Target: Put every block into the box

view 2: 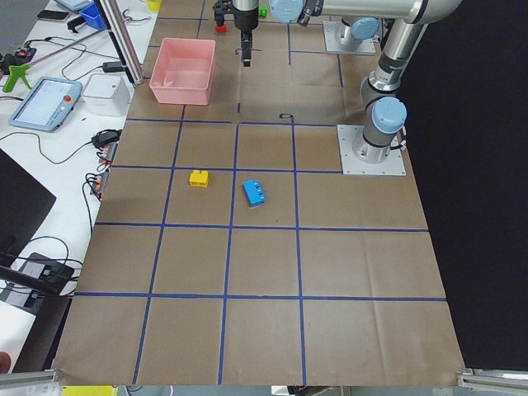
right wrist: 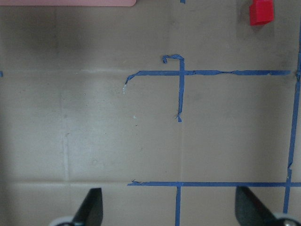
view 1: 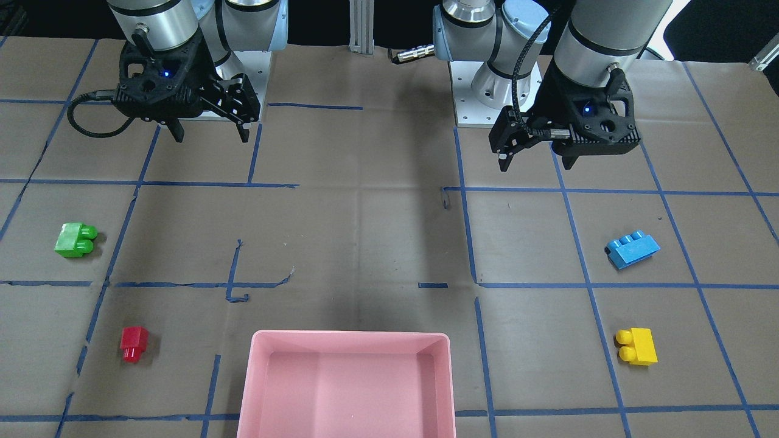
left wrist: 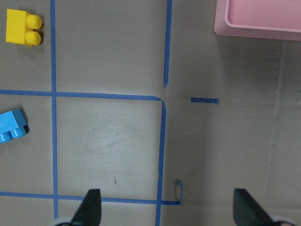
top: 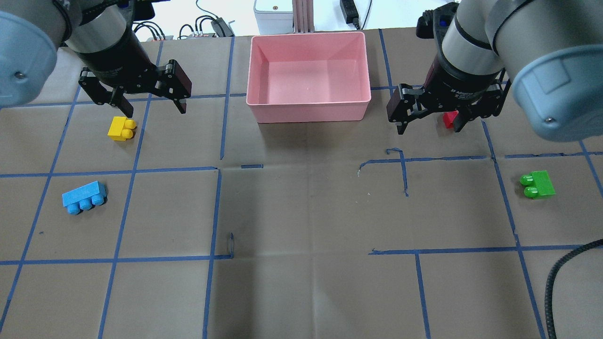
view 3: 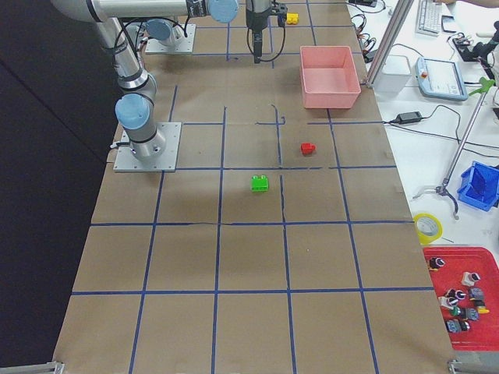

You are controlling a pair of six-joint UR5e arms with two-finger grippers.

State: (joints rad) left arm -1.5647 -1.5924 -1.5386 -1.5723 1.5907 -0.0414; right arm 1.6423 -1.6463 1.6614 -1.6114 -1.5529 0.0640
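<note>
- Facing the robot, left claw [view 1: 537, 164] and right claw [view 1: 212, 137] hang open, empty, high above the table; the box [view 1: 350, 334] sits empty mid opposite edge.
- Overhead: yellow brick [top: 121, 128] and blue brick [top: 84, 197] lie toward the surface's left edge, red brick [top: 450, 119] and green brick [top: 538, 184] toward the right, likely one pair per claw.

Partly hidden behind the right hand [top: 428, 127] overhead: small red one-stud plastic brick [top: 449, 120]. Cut by front view's bottom edge: shallow pink plastic tray [view 1: 347, 334]. Clipped at left wrist view's edge: blue three-stud plastic brick [left wrist: 11, 125].
</note>
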